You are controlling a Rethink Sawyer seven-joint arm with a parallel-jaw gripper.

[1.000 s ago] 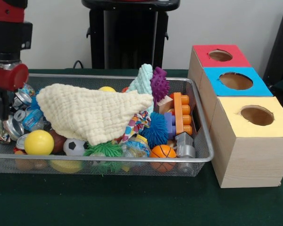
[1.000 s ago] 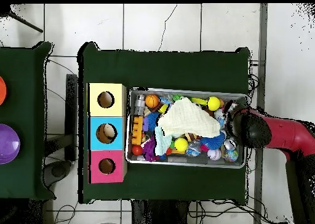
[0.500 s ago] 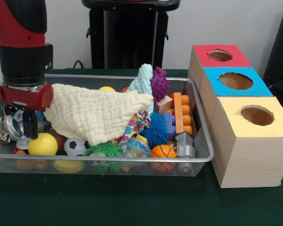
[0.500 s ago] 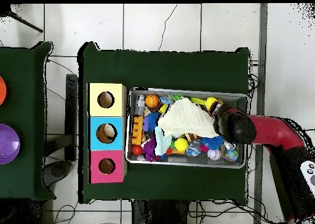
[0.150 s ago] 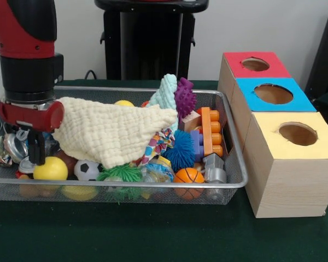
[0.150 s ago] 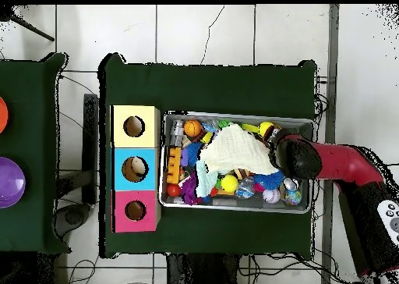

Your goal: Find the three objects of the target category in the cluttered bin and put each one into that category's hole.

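A wire mesh bin (image 5: 153, 185) holds a heap of toys under a cream cloth (image 5: 109, 131). My gripper (image 5: 33, 148) hangs low in the bin's left end, closed, its dark fingers (image 5: 38, 150) just above a yellow ball (image 5: 50, 169) and beside several crushed cans (image 5: 5, 147). Nothing is held between the fingers. In the overhead view the arm's wrist (image 6: 294, 157) covers the gripper at the right end of the bin (image 6: 234, 115). To the right stand three boxes with round holes: red (image 5: 255, 64), blue (image 5: 273, 94) and yellow (image 5: 298, 134).
Spiky balls in purple (image 5: 185, 97), blue (image 5: 180, 152) and green (image 5: 120, 173), a small basketball (image 5: 188, 176), a soccer ball (image 5: 86, 169) and orange and blue building blocks (image 5: 210, 131) crowd the bin. A dark stand (image 5: 147, 38) rises behind it.
The arm has swung from the bin's left edge inward and come down, so the gripper now sits among the cans by the yellow ball. The yellow ball has shifted slightly to the right.
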